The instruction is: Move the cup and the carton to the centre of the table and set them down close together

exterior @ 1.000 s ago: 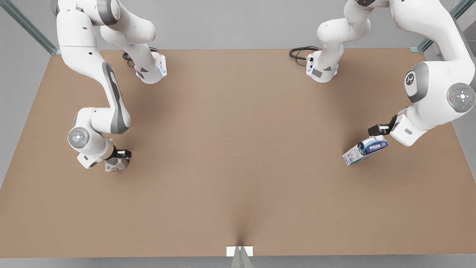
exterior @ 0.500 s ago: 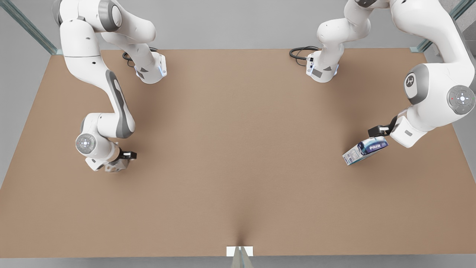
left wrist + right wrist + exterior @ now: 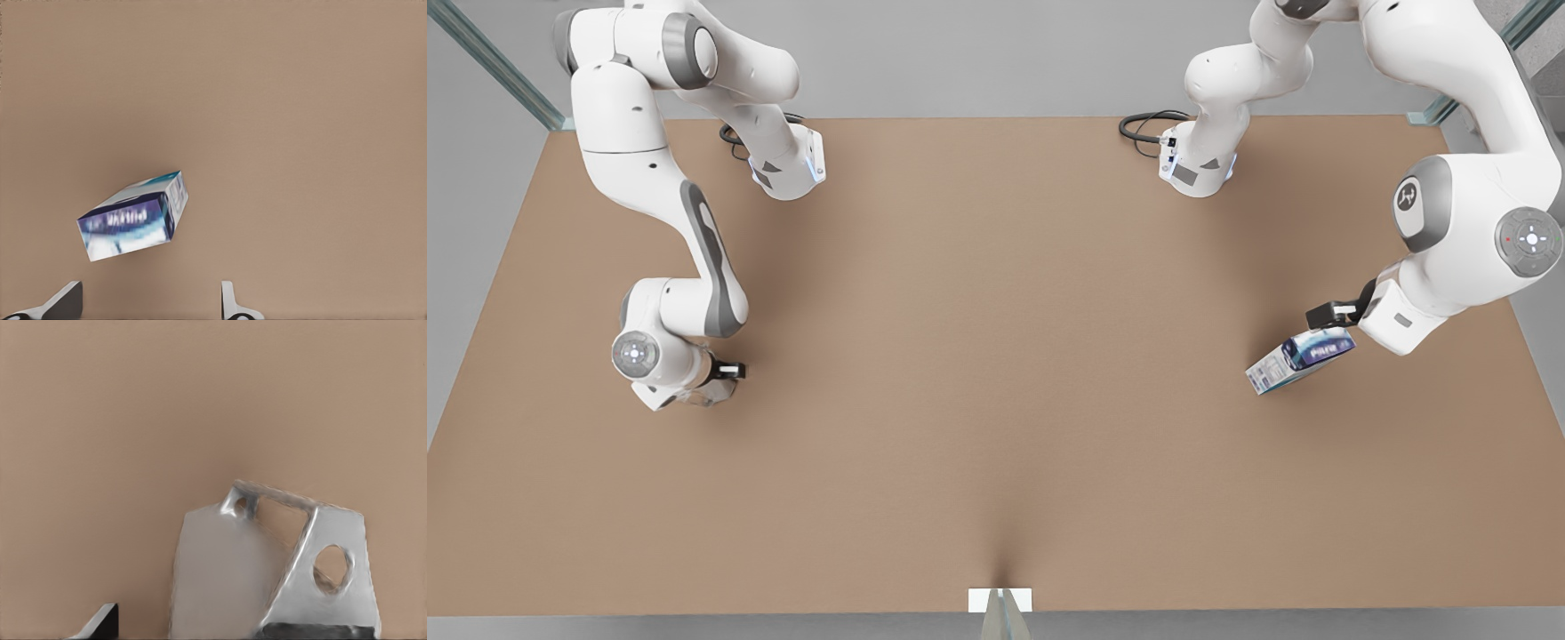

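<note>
Neither object is yet at the centre of the table (image 3: 996, 356), so the task is judged to be at an early stage. The carton (image 3: 1298, 360) is seen on the table's far side towards the front view's right, well apart from the centre, standing upright on the surface. The left gripper (image 3: 1329, 322) is placed just beside the carton's upper end; in the left wrist view the carton (image 3: 133, 217) lies ahead of two fingertips (image 3: 230, 303) that stand well apart, so the jaws are open and nothing is held. The cup (image 3: 703, 396) is found on the opposite side of the table, towards the front view's left, equally far from the centre, and is largely covered by the right gripper (image 3: 716, 382). In the right wrist view the cup (image 3: 273, 577) is seen close up with one fingertip (image 3: 100, 623) beside it; whether these jaws have closed on it cannot be told. Both grasps, both carries to the centre and the setting down close together are judged to remain.
</note>
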Robot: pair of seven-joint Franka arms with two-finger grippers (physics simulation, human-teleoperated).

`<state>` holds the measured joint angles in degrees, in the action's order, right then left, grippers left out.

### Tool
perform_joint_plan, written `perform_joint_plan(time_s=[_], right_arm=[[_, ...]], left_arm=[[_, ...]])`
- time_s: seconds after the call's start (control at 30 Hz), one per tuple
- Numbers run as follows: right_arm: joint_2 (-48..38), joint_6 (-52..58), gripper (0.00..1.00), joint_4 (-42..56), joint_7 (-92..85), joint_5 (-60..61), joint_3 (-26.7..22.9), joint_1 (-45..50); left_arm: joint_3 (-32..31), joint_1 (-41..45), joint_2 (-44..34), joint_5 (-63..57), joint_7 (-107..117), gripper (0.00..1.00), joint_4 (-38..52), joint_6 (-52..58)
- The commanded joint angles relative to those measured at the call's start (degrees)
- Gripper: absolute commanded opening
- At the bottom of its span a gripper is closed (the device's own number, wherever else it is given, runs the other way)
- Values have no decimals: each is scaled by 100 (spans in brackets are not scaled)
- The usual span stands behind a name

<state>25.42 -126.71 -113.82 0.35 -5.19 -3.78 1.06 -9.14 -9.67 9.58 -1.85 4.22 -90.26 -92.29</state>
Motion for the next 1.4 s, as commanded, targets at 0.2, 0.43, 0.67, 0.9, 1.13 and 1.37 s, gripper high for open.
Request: perform_joint_plan(time_s=[0.2,0.43,0.67,0.9,1.13,1.37], right_arm=[[7,14,21,-26,-44,0,0,8],[7,-12,21,18,-88,0,9,26],[-37,120,21,246,-308,9,9,8],[-37,1139,21,1599,-457,88,254,96],[718,1421,21,3260,1467,826,668,1335],[2950,1658,21,6441,4384,853,1090,2495]], left_arm=[[0,0,8,1,-9,100,0,0],[0,0,-9,1,9,100,44,44],[105,0,-79,-8,105,100,9,79],[325,0,-132,-17,255,100,9,79],[395,272,-466,343,6924,100,-1643,-1924],[756,272,-563,678,7567,100,-2241,-2338]])
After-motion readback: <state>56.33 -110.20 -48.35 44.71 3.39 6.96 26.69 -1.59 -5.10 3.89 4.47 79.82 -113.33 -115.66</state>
